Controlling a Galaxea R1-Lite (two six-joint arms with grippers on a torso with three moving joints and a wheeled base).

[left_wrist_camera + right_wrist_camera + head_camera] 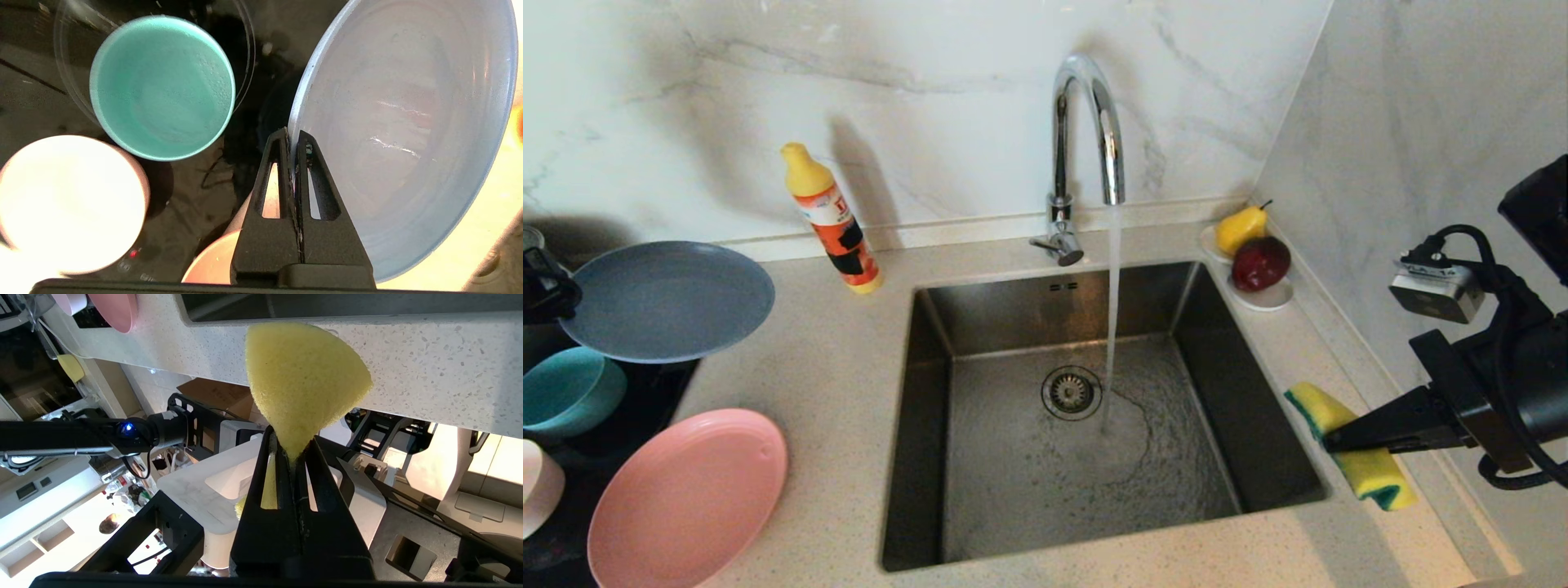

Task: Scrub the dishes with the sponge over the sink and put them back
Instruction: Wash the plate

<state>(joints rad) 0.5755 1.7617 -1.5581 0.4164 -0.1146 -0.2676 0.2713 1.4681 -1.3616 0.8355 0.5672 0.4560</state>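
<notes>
**Sink station: plate and sponge both in grip**

- Left end effector (pixel 293 139): at the far left, clamped tight on the rim of the grey-blue plate (pixel 670 298), which is lifted and tilted above the dark hob surface (pixel 645 400).
- Right end effector (pixel 295 451): at the right, pinched closed on the yellow sponge (pixel 1347 445); its green scouring layer shows along the edge. The sponge hangs over the table strip just right of the sink.
- Sink (pixel 1013 490): steel basin, strainer drain (pixel 1071 392) in its floor, water from the chrome faucet (pixel 1086 122) landing just beside the drain.
- Salmon-pink plate (pixel 690 498): near left corner of the table (pixel 833 359), partly overhanging the hob.
- Teal bowl (pixel 568 390): on the hob, below the held plate.
- Pale pink-white bowl (pixel 538 486): at the left edge, near the teal bowl.
- Detergent bottle (pixel 832 219): orange with yellow cap, leaning, behind the sink's left corner.
- White fruit dish (pixel 1262 294): at the far right corner, carrying a pear and a dark red apple.
</notes>
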